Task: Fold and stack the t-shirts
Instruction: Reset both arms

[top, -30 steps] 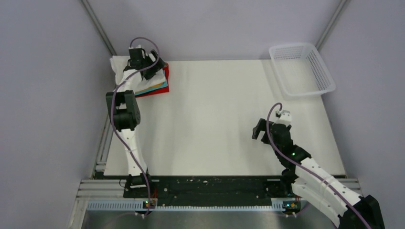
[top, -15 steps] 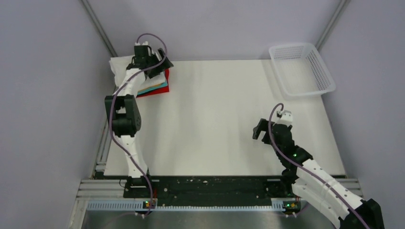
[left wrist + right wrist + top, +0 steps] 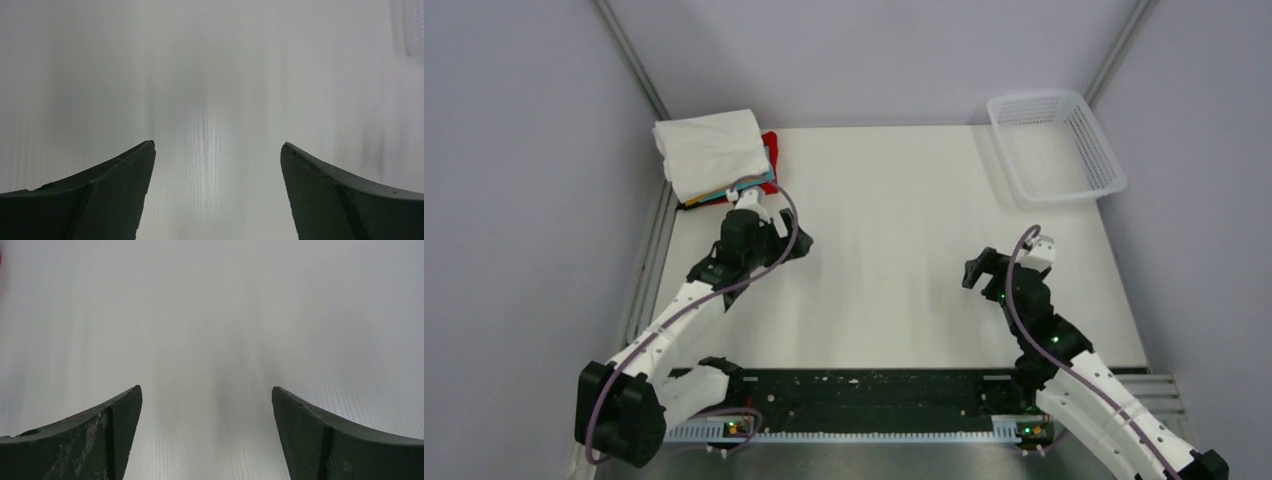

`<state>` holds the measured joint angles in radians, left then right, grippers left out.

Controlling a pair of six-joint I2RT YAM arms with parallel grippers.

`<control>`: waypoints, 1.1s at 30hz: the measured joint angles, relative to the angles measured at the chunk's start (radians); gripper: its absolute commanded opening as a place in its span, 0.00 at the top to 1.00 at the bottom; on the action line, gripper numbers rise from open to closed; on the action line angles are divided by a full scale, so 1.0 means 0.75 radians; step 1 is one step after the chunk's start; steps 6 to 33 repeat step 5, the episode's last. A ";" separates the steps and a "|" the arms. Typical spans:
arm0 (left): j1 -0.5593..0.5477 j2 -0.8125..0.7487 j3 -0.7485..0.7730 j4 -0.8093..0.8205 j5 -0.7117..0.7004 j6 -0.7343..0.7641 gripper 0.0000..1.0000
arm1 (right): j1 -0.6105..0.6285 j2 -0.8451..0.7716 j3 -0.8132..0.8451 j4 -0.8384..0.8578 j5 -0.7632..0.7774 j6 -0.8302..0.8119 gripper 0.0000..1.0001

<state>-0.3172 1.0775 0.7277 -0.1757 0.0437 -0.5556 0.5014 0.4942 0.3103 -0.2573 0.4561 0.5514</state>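
Jaws wide and empty, both arms. Your left arm (image 3: 686,300) has pulled back from the stack; white tee (image 3: 712,152) now tops the coloured tees (image 3: 770,150) at the counter's (image 3: 894,250) far-left corner. Stacking looks done.

Coloured tees (image 3: 771,150) mostly under white tee (image 3: 709,150); table (image 3: 210,75) blurred in both wrist views.

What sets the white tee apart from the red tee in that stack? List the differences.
The white tee lies on top; the red tee sits beneath it. The white tee shows its whole rumpled upper face; the red tee shows only a thin edge on the right. Both are piled together at the far-left corner of the table.
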 measured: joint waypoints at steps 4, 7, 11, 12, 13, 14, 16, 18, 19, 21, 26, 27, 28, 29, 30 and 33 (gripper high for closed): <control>-0.010 -0.139 -0.161 -0.055 -0.064 -0.025 0.01 | 0.000 -0.050 0.000 -0.006 0.004 -0.001 0.01; -0.010 -0.181 -0.176 -0.064 -0.088 -0.028 0.01 | 0.000 -0.054 0.000 -0.007 0.003 -0.001 0.01; -0.010 -0.181 -0.176 -0.064 -0.088 -0.028 0.01 | 0.000 -0.054 0.000 -0.007 0.003 -0.001 0.01; -0.010 -0.181 -0.176 -0.064 -0.088 -0.028 0.01 | 0.000 -0.054 0.000 -0.007 0.003 -0.001 0.01; -0.010 -0.181 -0.176 -0.064 -0.088 -0.028 0.01 | 0.000 -0.054 0.000 -0.007 0.003 -0.001 0.01; -0.010 -0.181 -0.176 -0.064 -0.088 -0.028 0.01 | 0.000 -0.054 0.000 -0.007 0.003 -0.001 0.01; -0.010 -0.181 -0.176 -0.064 -0.088 -0.028 0.01 | 0.000 -0.054 0.000 -0.007 0.003 -0.001 0.01; -0.010 -0.181 -0.176 -0.064 -0.088 -0.028 0.01 | 0.000 -0.054 0.000 -0.007 0.003 -0.001 0.01; -0.010 -0.181 -0.176 -0.064 -0.088 -0.028 0.01 | 0.000 -0.054 0.000 -0.007 0.003 -0.001 0.01; -0.010 -0.181 -0.176 -0.064 -0.088 -0.028 0.01 | 0.000 -0.054 0.000 -0.007 0.003 -0.001 0.01; -0.010 -0.181 -0.176 -0.064 -0.088 -0.028 0.01 | 0.000 -0.054 0.000 -0.007 0.003 -0.001 0.01; -0.010 -0.181 -0.176 -0.064 -0.088 -0.028 0.01 | 0.000 -0.054 0.000 -0.007 0.003 -0.001 0.01; -0.010 -0.181 -0.176 -0.064 -0.088 -0.028 0.01 | 0.000 -0.054 0.000 -0.007 0.003 -0.001 0.01; -0.010 -0.181 -0.176 -0.064 -0.088 -0.028 0.01 | 0.000 -0.054 0.000 -0.007 0.003 -0.001 0.01; -0.010 -0.181 -0.176 -0.064 -0.088 -0.028 0.01 | 0.000 -0.054 0.000 -0.007 0.003 -0.001 0.01; -0.010 -0.181 -0.176 -0.064 -0.088 -0.028 0.01 | 0.000 -0.054 0.000 -0.007 0.003 -0.001 0.01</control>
